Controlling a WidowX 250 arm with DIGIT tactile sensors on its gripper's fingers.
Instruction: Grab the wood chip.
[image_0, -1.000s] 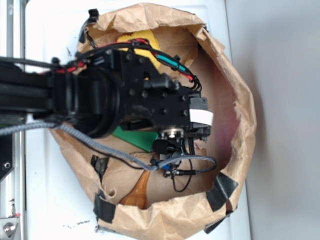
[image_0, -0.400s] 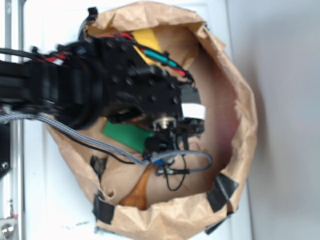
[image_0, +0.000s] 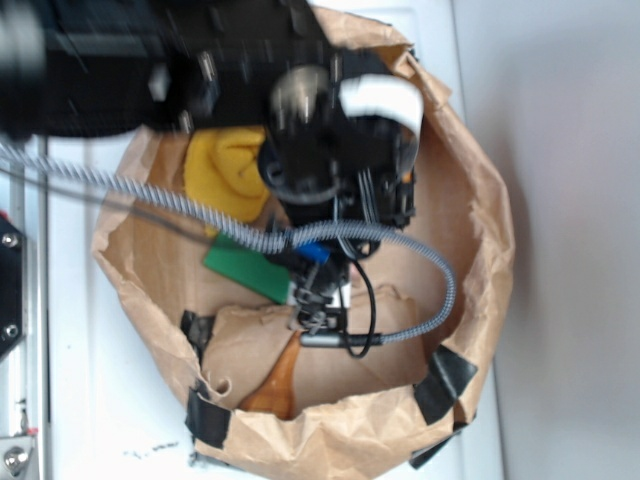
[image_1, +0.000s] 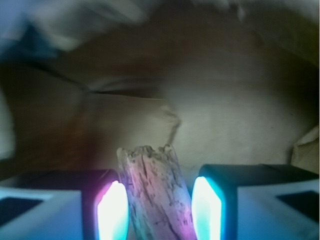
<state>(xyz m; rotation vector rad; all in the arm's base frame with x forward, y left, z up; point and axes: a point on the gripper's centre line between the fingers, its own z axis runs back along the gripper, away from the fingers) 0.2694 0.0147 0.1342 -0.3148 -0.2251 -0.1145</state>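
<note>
Looking down from above, the black arm (image_0: 150, 60) reaches in from the upper left over a crumpled brown paper bag (image_0: 480, 200) that is rolled open like a nest and taped at its rim with black tape (image_0: 445, 380). The gripper itself is hidden under the wrist there, so that view does not give its state. A grey braided cable (image_0: 200, 215) loops across the bag. Inside lie a yellow piece (image_0: 225, 170), a green block (image_0: 245, 265) just below it, and a glossy orange-brown wooden piece (image_0: 280, 380) near the lower rim.

From the wrist camera, the gripper (image_1: 160, 212) has the chip (image_1: 155, 192) standing between its two glowing fingers (image_1: 112, 212). The chip is rough, greyish-brown, jagged at its top end and tilted slightly. The fingers sit close on either side, seemingly pinching it, with brown paper behind.
</note>
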